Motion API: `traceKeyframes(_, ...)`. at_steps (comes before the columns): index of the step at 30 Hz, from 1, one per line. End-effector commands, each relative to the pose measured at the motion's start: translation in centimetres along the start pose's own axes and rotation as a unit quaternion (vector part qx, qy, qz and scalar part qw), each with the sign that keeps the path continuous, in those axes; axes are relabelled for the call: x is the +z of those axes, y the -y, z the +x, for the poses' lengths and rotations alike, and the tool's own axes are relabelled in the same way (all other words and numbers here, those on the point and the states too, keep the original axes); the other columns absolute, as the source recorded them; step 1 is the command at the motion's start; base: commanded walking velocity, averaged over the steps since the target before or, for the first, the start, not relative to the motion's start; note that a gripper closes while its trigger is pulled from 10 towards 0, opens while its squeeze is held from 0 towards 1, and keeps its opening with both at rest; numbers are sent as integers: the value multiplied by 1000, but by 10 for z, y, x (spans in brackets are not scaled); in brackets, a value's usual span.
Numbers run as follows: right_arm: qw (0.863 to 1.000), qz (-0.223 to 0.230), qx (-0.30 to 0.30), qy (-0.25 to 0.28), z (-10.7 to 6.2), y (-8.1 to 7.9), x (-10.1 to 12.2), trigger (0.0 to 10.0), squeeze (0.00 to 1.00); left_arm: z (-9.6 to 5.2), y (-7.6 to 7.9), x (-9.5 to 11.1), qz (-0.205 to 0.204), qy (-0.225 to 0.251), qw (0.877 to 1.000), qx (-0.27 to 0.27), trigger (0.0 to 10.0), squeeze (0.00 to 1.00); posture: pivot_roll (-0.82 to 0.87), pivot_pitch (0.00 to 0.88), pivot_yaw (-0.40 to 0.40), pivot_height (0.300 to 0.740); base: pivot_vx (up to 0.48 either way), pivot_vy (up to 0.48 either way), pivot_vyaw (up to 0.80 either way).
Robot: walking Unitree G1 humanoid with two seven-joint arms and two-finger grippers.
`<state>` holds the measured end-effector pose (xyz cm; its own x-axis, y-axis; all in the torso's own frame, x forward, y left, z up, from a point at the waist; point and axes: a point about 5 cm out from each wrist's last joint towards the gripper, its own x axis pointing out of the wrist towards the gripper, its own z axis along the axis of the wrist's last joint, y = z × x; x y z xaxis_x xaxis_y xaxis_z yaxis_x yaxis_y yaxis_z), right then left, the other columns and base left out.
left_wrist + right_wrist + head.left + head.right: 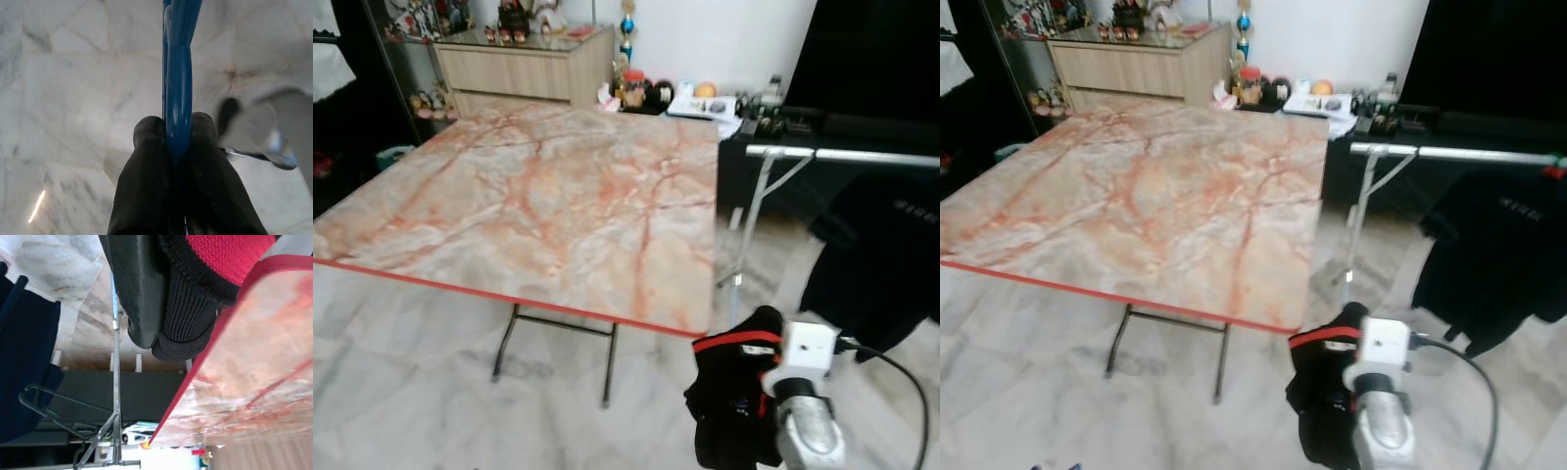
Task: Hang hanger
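Observation:
In the left wrist view my left gripper (177, 142) is shut on a blue plastic hanger (178, 83), whose bar runs straight out between the two black fingers (146, 171) above the marble floor. My right gripper (161, 323) is low at the right, beside the table's corner, and is shut on a black knit garment with a red band (734, 392) that hangs bunched from it. A silver clothes rail (847, 155) crosses the upper right, beyond the right arm, with a dark garment (886, 259) hanging from it.
A folding table with an orange-veined marble top and a red edge (529, 196) takes up the left and middle. Behind it stand a wooden sideboard (524, 69) and a low dark shelf of small items (705, 103). The rack's leg (744, 235) stands by the table's right side.

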<state>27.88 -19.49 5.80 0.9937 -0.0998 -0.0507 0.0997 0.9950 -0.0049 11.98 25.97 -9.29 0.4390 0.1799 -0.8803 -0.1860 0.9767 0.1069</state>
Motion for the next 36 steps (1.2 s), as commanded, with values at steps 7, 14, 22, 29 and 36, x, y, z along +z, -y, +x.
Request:
traceKeyframes(7, 999, -1, 24, 36, 7, -13, 17, 10000, 0, 0, -4, 2, 0, 1, 1000, 4, 10000, 0, -10, 0, 3, 740, 0, 432, 0)
traceKeyframes(14, 999, 0, 26, 42, 10, -14, 21, 10000, 0, 0, -3, 2, -1, 2, 1000, 3, 10000, 0, -9, 0, 0, 740, 0, 393, 0)
traceKeyframes(22, 998, 0, 29, 48, 11, -16, 24, 10000, 0, 0, -4, 3, 6, 6, 1000, 11, 10000, 0, -8, 0, 1, 740, 0, 86, 0)
traceKeyframes(29, 998, 2, 30, 55, 12, -18, 26, 10000, 0, 0, -4, 4, 11, 14, 1000, 10, 10000, 0, -3, 0, 2, 740, 0, 0, 0)
traceKeyframes(36, 998, 1, 35, 60, 14, -20, 29, 10000, 0, 0, -4, 2, 15, 9, 1000, 10, 10000, 0, -7, 0, 5, 740, 0, 0, 0)
